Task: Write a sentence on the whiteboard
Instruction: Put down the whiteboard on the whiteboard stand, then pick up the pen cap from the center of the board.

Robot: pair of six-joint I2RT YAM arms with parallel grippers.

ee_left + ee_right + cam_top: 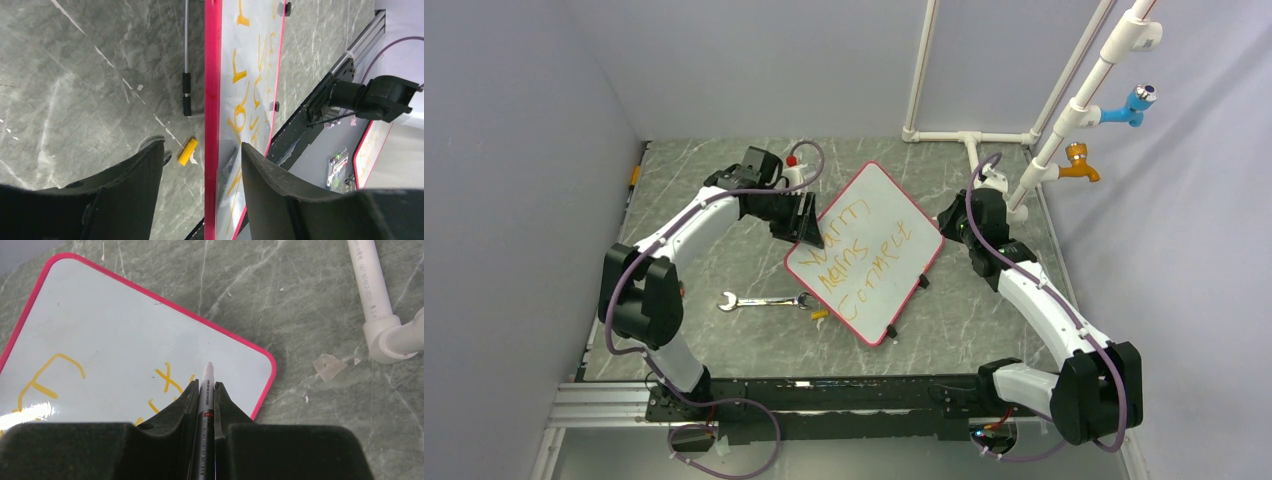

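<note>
The whiteboard (864, 250) lies turned like a diamond at the table's middle, red-pink rimmed, with three lines of orange writing on it. My left gripper (809, 228) is open at the board's left edge. In the left wrist view its fingers (135, 185) straddle the red rim (212, 100) with gaps on both sides. My right gripper (948, 222) hangs by the board's right corner, shut on a white marker (206, 390). The marker's tip points at the whiteboard (125, 330) near its rounded corner, beside an orange X.
A silver wrench (764, 300) and a small yellow cap (820, 314) lie left of the board's near edge. A red-capped fitting sits on the left gripper. White PVC pipes (969, 137) with blue and orange taps rise at the back right. Grey walls enclose the table.
</note>
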